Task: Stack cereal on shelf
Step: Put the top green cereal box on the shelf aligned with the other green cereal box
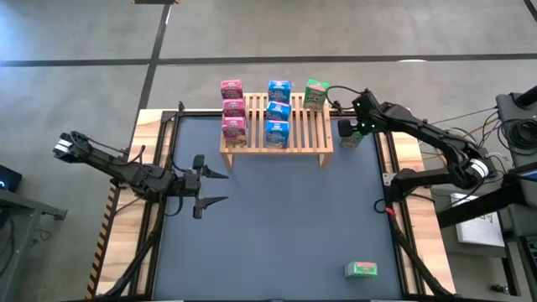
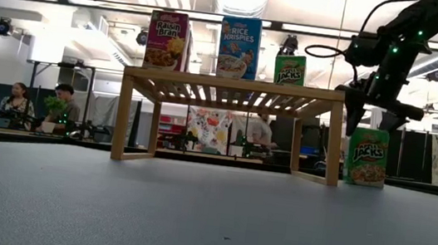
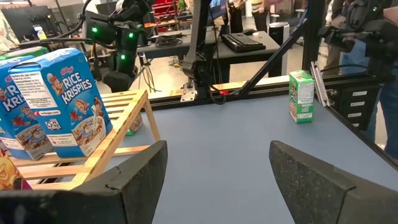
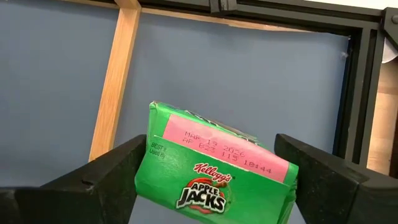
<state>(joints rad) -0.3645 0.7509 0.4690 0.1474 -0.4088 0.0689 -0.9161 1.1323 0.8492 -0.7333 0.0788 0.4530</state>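
Right gripper (image 4: 208, 180) has closed on an upright green cereal box (image 4: 214, 171), fingers gripping it from either side. Shelf (image 1: 289, 138) stands just beside it; left gripper (image 1: 205, 186) waits spread, well apart.

A: Where is the right end effector (image 1: 356, 126)?

B: Around the top of one cereal box (image 1: 350, 137) that stands on the table (image 1: 285, 218), beside the shelf (image 1: 277, 138).

A: And the other boxes?

B: Seven stand on the shelf. One more box (image 1: 362, 269) lies well apart from both end effectors. The left end effector (image 1: 211, 187) is before the shelf.
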